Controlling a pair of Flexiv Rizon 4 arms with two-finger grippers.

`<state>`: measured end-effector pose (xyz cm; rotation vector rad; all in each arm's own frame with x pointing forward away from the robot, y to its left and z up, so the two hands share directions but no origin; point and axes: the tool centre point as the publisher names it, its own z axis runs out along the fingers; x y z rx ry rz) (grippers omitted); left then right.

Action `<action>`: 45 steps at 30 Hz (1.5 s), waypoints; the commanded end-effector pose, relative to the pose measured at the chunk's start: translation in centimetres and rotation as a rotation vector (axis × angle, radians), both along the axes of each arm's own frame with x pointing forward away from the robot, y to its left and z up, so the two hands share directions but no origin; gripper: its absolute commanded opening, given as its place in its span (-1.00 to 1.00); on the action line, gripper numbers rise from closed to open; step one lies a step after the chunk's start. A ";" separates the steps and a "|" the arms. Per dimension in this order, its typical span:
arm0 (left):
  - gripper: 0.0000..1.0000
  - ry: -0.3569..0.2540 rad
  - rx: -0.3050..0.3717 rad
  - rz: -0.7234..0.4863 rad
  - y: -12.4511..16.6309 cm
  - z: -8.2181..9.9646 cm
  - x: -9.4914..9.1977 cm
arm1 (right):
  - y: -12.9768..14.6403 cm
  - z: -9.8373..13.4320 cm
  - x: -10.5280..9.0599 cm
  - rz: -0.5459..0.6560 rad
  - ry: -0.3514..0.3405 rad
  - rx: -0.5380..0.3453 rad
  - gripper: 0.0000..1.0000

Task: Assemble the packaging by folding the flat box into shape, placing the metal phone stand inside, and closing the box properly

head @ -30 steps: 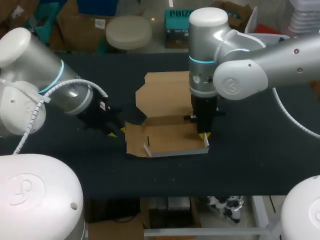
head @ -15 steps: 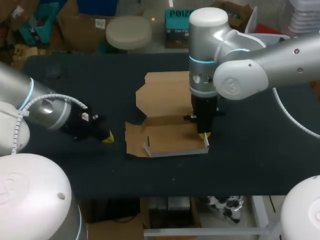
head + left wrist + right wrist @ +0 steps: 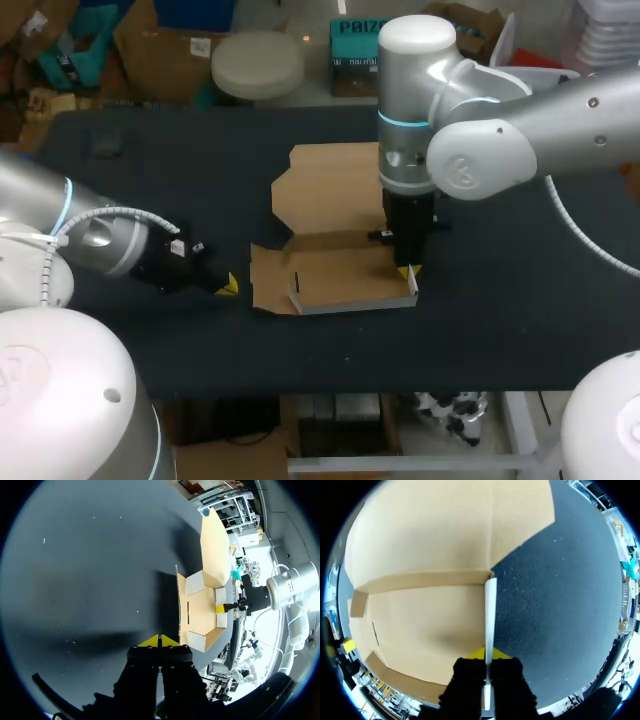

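Cardboard box [image 3: 335, 275] — right gripper [image 3: 485, 655] clamps its flap [image 3: 490, 610]; left gripper [image 3: 159, 641], pinched together, nearby.

From overhead, the right arm [image 3: 405, 170] covers the back right part of the box [image 3: 325, 190], and the right gripper [image 3: 409, 270] shows only a yellow speck at the box's right wall. The left arm [image 3: 90, 235] is cut off at the picture's edge. From the left wrist, the right gripper is too small to tell its grip.
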<state>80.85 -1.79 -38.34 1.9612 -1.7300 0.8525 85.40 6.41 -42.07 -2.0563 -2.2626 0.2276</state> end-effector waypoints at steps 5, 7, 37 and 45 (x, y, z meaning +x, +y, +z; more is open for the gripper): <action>-0.86 0.005 -0.002 -0.004 -0.8 -1.2 0.4 | 0.1 -0.3 -0.1 0.000 0.002 -0.003 -1.00; -0.84 0.005 -0.008 -0.006 -0.9 -1.4 0.4 | 0.1 -0.3 -0.1 0.000 0.002 -0.003 -1.00; -0.73 -0.018 -0.143 0.021 -0.1 -2.4 0.5 | 0.1 -0.3 -0.1 0.000 0.002 -0.003 -1.00; -0.69 -0.006 -0.175 -0.004 -1.9 -3.1 1.3 | 0.1 -0.3 -0.1 0.000 0.002 -0.003 -1.00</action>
